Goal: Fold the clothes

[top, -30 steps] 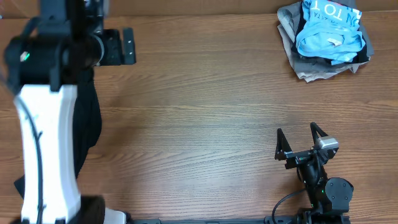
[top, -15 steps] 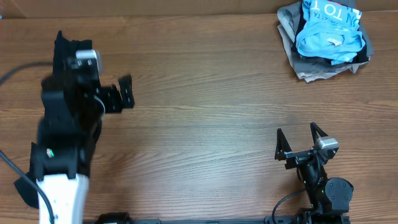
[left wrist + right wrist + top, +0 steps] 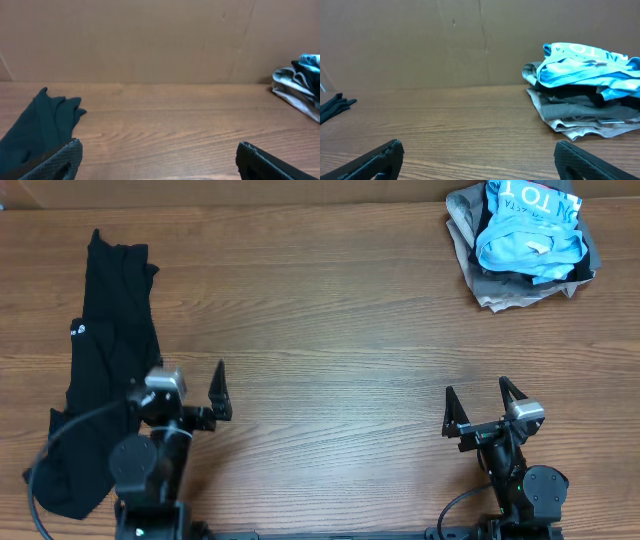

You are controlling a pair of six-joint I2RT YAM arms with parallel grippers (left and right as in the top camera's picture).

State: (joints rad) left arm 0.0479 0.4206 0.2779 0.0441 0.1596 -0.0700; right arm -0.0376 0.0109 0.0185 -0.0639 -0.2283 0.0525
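Note:
A long black garment (image 3: 105, 370) lies stretched along the table's left side, also seen in the left wrist view (image 3: 40, 125). A light blue T-shirt (image 3: 528, 228) with white print tops a crumpled pile at the far right corner, as the right wrist view (image 3: 580, 65) also shows. My left gripper (image 3: 182, 385) stands open near the front edge, at the black garment's right border, with nothing between its fingers (image 3: 55, 162). My right gripper (image 3: 480, 398) stands open and empty at the front right, well short of the pile.
Grey and dark clothes (image 3: 500, 280) lie under the blue shirt in the pile (image 3: 580, 117). A brown cardboard wall (image 3: 150, 40) closes the table's far edge. Bare wood table (image 3: 330, 350) stretches between the garment and the pile.
My left arm has drawn back from the far left of the table to the front edge, leaving the black garment laid out long. The right arm has not moved.

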